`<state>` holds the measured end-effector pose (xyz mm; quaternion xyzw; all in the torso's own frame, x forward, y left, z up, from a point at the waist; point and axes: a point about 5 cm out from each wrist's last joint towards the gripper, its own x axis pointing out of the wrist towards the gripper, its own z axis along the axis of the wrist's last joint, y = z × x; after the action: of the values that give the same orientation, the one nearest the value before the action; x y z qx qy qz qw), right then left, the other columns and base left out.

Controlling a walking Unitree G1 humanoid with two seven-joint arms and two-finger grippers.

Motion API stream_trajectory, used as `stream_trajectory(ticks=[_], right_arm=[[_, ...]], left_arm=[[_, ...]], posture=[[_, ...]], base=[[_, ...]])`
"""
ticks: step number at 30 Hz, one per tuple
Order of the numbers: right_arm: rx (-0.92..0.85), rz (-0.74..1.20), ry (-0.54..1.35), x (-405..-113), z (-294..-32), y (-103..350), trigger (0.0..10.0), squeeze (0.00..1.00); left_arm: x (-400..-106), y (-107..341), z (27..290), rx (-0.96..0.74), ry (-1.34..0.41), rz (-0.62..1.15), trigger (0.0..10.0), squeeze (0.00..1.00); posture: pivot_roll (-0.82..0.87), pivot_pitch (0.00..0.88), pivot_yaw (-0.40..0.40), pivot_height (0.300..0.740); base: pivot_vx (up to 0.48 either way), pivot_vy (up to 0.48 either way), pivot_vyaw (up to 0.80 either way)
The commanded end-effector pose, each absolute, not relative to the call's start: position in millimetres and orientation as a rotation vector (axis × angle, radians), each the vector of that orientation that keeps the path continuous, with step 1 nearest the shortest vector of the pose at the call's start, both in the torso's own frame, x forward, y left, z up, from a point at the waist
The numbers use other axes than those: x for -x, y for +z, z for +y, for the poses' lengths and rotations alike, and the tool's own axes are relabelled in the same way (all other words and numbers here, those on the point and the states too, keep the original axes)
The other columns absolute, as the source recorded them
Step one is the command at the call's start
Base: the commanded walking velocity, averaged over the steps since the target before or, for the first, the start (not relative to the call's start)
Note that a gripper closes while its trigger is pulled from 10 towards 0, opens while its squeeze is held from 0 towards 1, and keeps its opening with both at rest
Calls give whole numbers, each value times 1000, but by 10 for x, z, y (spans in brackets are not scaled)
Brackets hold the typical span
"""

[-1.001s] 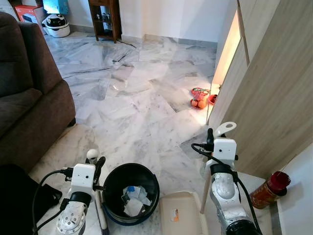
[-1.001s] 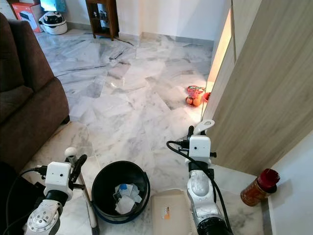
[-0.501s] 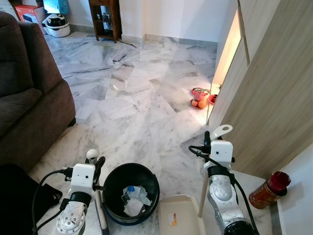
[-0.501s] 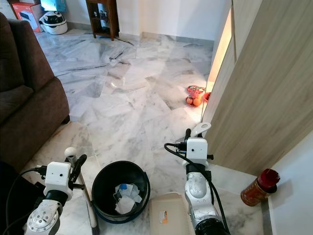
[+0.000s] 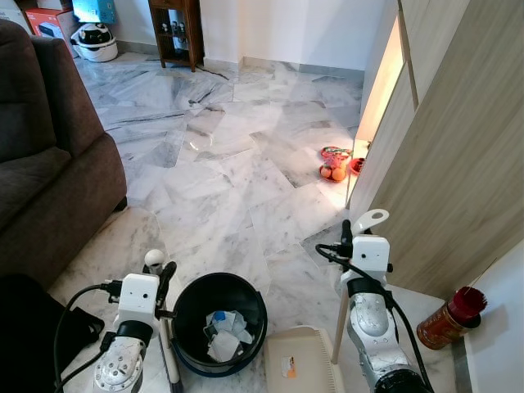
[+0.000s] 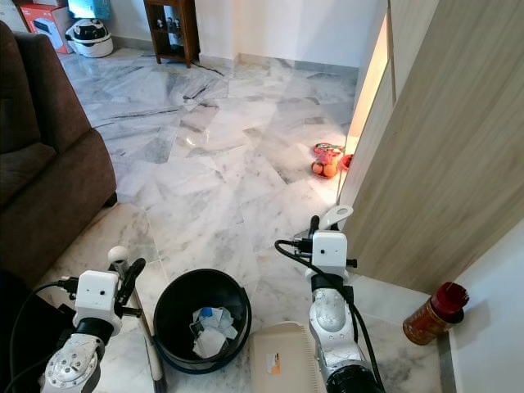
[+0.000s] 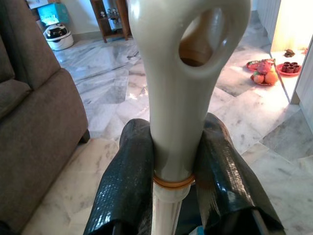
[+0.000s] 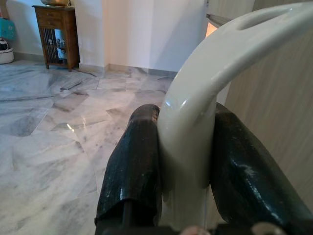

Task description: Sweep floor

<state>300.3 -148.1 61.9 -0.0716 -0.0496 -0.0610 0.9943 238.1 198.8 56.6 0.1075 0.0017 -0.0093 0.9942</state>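
The left gripper (image 7: 174, 161) pinches the cream broom handle (image 7: 183, 93) just below its hanging hole, both black fingers (image 7: 124, 181) pressed against it; the handle (image 5: 166, 348) stands on the marble floor (image 5: 221, 172) beside the black bin (image 5: 219, 322), which holds crumpled paper (image 5: 225, 337). The right gripper (image 8: 185, 161) clamps the curved cream dustpan handle (image 8: 205, 112). The dustpan (image 5: 300, 363) rests on the floor just right of the bin, its stick (image 5: 341, 322) rising to the gripper by the wooden cabinet (image 5: 450, 155). A red-capped bottle (image 5: 446, 318) stands near the cabinet's base, fruit plates (image 5: 334, 164) lie farther along it, and a brown sofa (image 5: 49, 155) flanks the floor's left edge.
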Motion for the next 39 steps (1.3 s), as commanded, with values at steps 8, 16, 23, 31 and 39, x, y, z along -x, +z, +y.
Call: stream_trajectory(ticks=[8, 16, 23, 31, 39], right_arm=[[139, -131, -113, -3036, -1454, 671, 10000, 0], [138, -132, -111, -3035, -1446, 670, 10000, 0], [138, -131, -112, -3034, -1445, 666, 10000, 0], [138, -132, -112, -3039, -1442, 669, 10000, 0], [137, -132, -112, -3047, -1450, 671, 10000, 0]], left_arm=[[-2425, 674, 1974, -206, -28, -52, 10000, 0], [-2424, 677, 1972, -205, -29, -53, 10000, 0], [-2422, 676, 1969, -206, -31, -53, 10000, 0], [-2422, 676, 1964, -205, -33, -54, 10000, 0], [-2433, 686, 1962, -202, -32, -56, 10000, 0]], posture=[[205, 41, 3, 740], [205, 39, 3, 740], [205, 35, 3, 740], [205, 32, 2, 740], [193, 41, 0, 740]], base=[[-271, 0, 0], [-297, 0, 0], [-296, 0, 0], [-297, 0, 0], [-295, 0, 0]])
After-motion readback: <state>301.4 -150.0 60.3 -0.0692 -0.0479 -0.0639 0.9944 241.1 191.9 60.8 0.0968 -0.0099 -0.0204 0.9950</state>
